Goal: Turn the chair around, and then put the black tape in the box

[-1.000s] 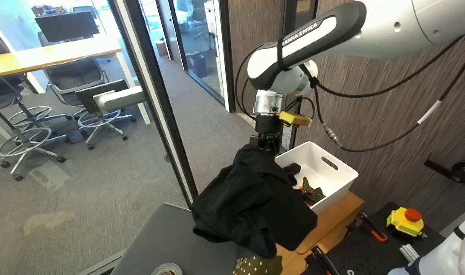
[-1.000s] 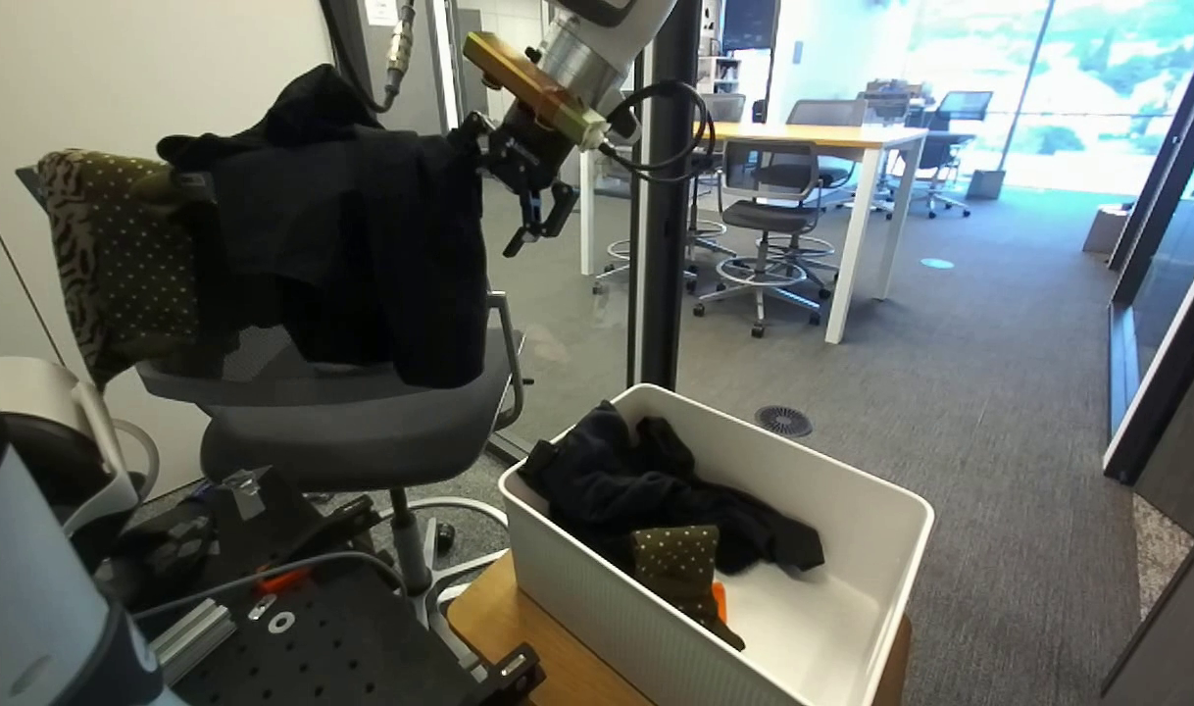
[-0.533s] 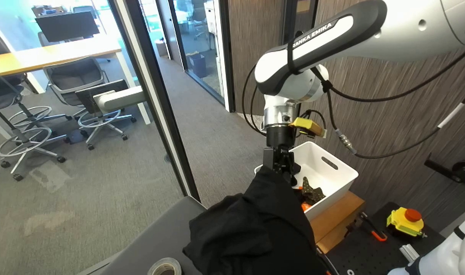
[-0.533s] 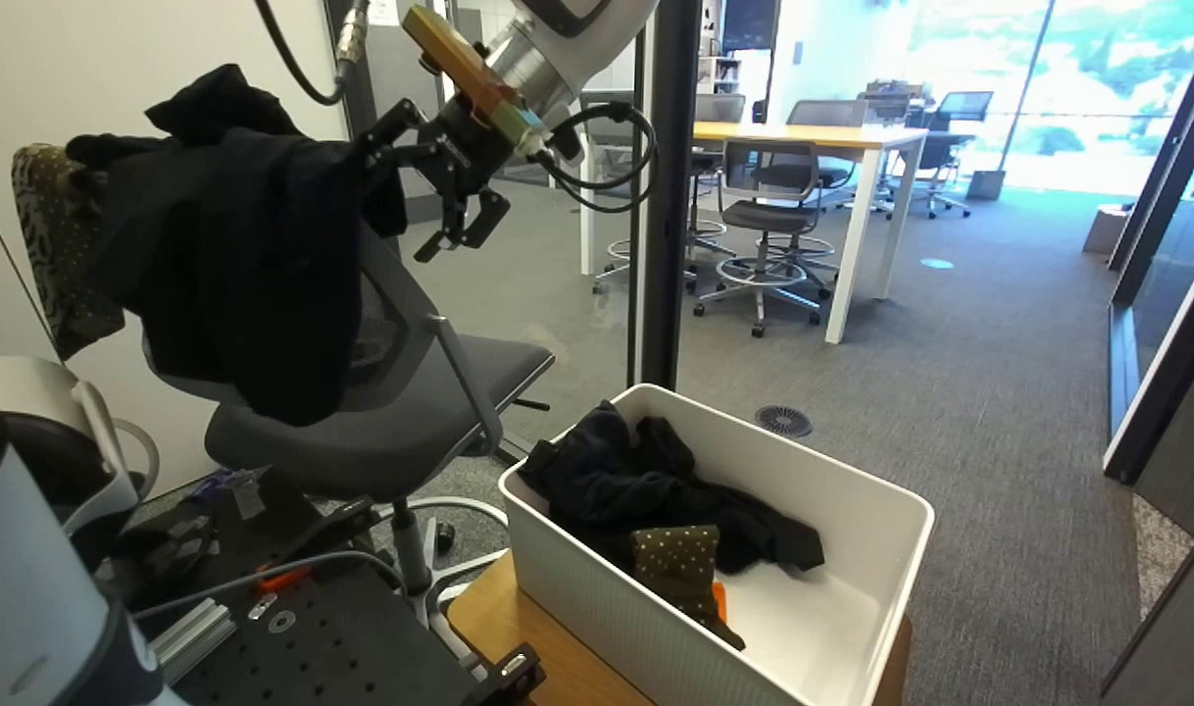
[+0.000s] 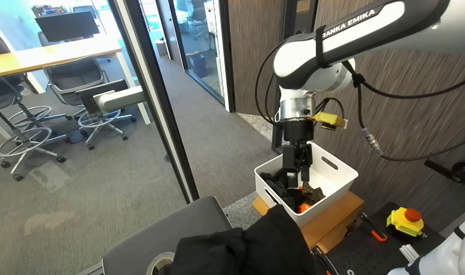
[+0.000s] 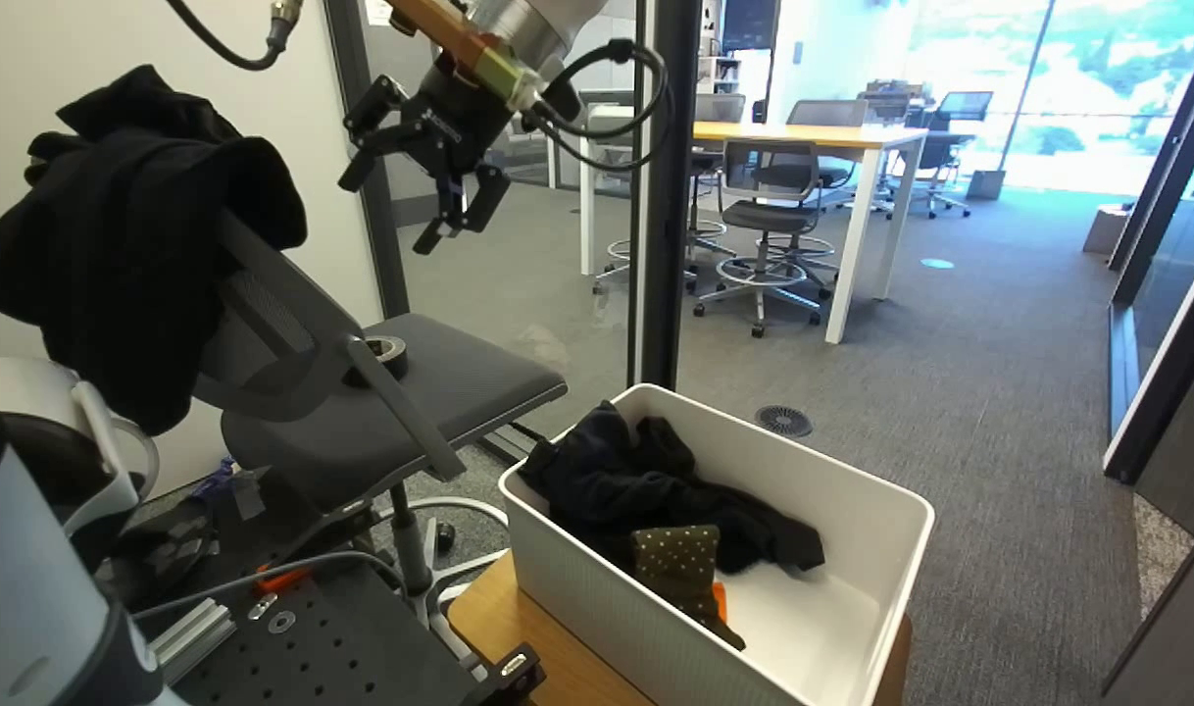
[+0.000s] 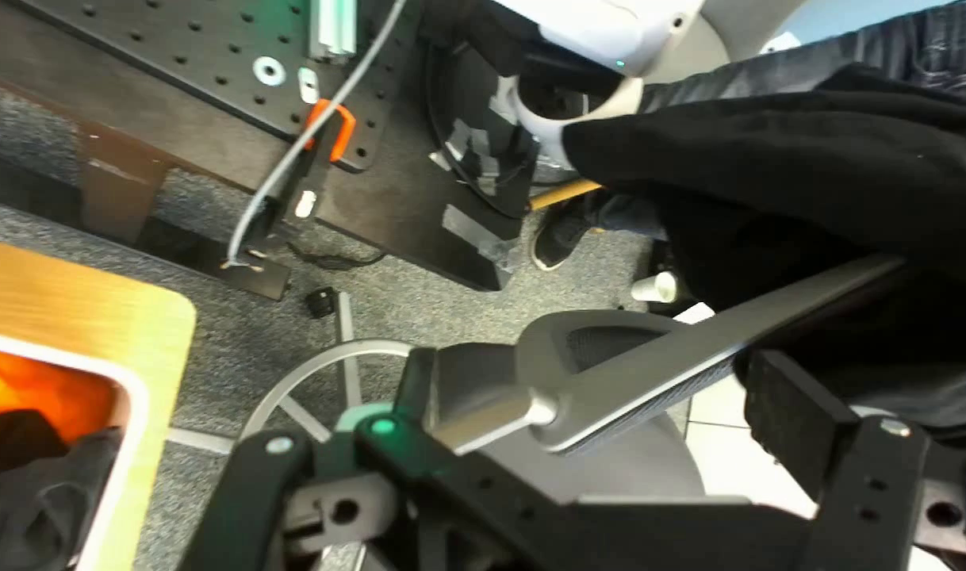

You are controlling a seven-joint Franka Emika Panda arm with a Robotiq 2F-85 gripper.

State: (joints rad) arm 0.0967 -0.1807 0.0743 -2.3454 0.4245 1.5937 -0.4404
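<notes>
The grey chair [image 6: 470, 378] stands with its seat toward the glass wall; it also shows in an exterior view [image 5: 179, 233] and, by its back frame, in the wrist view [image 7: 673, 373]. A black garment [image 6: 136, 216] hangs over its backrest. The black tape [image 6: 393, 355] lies on the seat, partly covered by the garment in an exterior view [image 5: 155, 264] and hidden in the wrist view. The white box [image 6: 577, 588], also in an exterior view [image 5: 345, 181], holds dark clothes. My gripper [image 6: 391, 208] is open and empty, above the seat and apart from the backrest.
The box stands on a wooden stand [image 5: 328, 221]. A black perforated plate [image 6: 342, 637] with small parts lies by the robot base. A glass wall with a dark post [image 6: 664, 245] is behind the chair. A person's shoe [image 7: 558, 238] shows in the wrist view.
The chair has turned, its backrest and garment swinging away from the box, and the tape is still on the seat. My gripper has moved off the garment and stays open.
</notes>
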